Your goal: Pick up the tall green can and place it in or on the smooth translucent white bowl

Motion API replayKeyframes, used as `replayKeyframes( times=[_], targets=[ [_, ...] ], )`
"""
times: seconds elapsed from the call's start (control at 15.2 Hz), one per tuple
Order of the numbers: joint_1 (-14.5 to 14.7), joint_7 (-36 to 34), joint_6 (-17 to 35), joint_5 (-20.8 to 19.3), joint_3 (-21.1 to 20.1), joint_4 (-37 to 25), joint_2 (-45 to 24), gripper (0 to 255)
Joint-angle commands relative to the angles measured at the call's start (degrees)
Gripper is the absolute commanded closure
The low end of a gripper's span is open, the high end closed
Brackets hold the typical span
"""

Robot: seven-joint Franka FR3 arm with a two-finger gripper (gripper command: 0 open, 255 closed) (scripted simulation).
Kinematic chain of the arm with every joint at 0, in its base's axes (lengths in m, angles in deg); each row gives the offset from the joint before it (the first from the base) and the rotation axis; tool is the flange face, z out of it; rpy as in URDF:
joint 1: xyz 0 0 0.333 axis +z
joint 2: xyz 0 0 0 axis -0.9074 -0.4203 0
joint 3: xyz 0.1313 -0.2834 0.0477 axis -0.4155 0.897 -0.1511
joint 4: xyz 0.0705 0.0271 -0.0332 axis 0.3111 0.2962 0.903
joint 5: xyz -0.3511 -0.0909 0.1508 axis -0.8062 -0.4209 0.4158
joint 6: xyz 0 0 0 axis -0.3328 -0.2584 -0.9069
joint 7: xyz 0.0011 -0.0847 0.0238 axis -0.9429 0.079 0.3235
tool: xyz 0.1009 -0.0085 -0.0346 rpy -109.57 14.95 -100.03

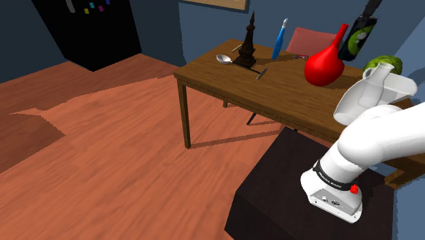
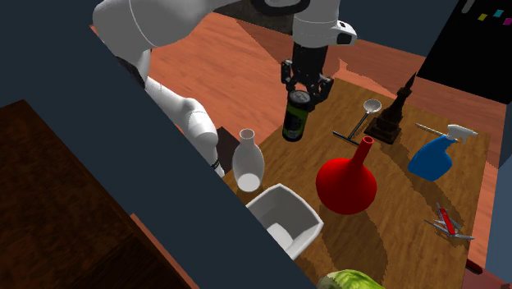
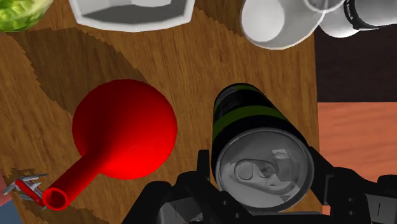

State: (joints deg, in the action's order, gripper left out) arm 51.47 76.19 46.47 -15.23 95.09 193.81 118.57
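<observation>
Green can (image 2: 296, 120) held w/ pincer (image 2: 306, 94)

A table (image 1: 286, 85) stands on a reddish wood floor (image 1: 102, 150). Blue walls (image 1: 160, 27) rise behind, with a black cabinet (image 1: 82, 31) at the shoulder view's eleven o'clock.

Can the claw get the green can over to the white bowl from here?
Probably yes: the claw grips the can, and the bowl is open-topped; the white vase and red vase flank the way without blocking it.
</observation>
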Motion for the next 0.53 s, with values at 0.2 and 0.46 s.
replayKeyframes(
  times=[0.2,0.46],
  targets=[
    [-1.1,7.1,-2.0,-3.3,5.1,-3.4,0.5,255],
    [-1.2,13.0,-3.4,-5.6,9.8,-7.4,-0.3,255]
  ],
)
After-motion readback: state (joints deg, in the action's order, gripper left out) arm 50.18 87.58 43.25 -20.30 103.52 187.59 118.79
